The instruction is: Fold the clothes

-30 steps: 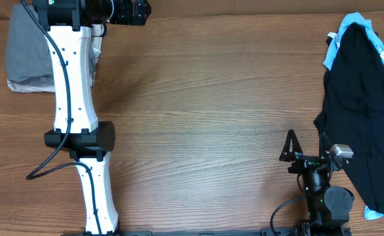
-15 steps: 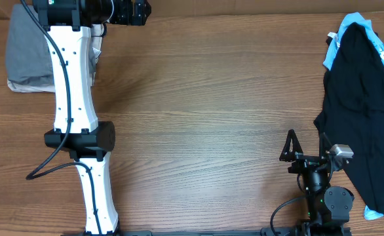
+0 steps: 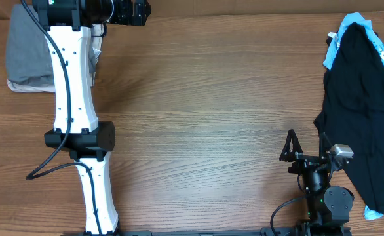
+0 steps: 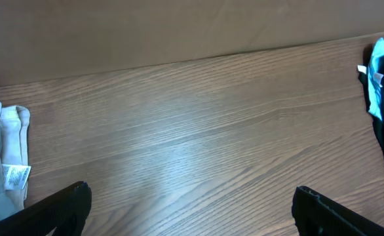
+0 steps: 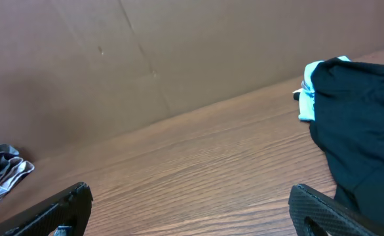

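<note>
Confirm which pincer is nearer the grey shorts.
Left. The left pincer sits open at the far edge, just right of the grey shorts; the right pincer is across the table, beside the black garment.

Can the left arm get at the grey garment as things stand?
Probably yes: the grey garment lies uncovered beside the left arm; the left gripper is open but points away, so it must turn.
</note>
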Motion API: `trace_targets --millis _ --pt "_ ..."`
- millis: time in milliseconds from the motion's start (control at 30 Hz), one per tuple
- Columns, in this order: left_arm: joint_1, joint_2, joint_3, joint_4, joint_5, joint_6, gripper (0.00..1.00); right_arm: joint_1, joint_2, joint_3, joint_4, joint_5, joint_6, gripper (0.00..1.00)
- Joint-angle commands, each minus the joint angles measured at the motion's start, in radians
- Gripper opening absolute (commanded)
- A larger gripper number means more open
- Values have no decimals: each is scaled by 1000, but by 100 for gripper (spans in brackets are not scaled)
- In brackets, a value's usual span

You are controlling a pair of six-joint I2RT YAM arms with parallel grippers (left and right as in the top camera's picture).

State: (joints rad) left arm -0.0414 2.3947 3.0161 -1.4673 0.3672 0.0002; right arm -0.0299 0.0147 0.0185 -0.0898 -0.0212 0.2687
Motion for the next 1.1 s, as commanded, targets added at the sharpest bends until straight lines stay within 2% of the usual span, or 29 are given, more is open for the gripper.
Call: trace_targets --millis 0,67,167,233,400,667,867,1067 --pt "-52 -60 -17 2 14 7 100 8 -12 -10 6 9 5 100" --pt "-87 -134 -77 3 14 8 100 8 -12 -10 6 9 5 100" --pt "-145 -290 -262 13 14 9 100 8 -12 -10 6 9 5 100" --pt "-179 -419 -428 129 -79 57 100 8 -12 -10 6 9 5 100" --pt "-226 -729 -874 475 -233 57 100 8 -12 -10 6 9 5 100" --pt "-225 -1170 -1651 1059 -298 57 100 8 -12 -10 6 9 5 100" --pt "-196 -1445 -2116 1307 -296 23 100 8 -12 -10 6 9 5 100" --pt "-122 -1740 -2490 1393 -296 -67 100 8 -12 -10 6 9 5 100"
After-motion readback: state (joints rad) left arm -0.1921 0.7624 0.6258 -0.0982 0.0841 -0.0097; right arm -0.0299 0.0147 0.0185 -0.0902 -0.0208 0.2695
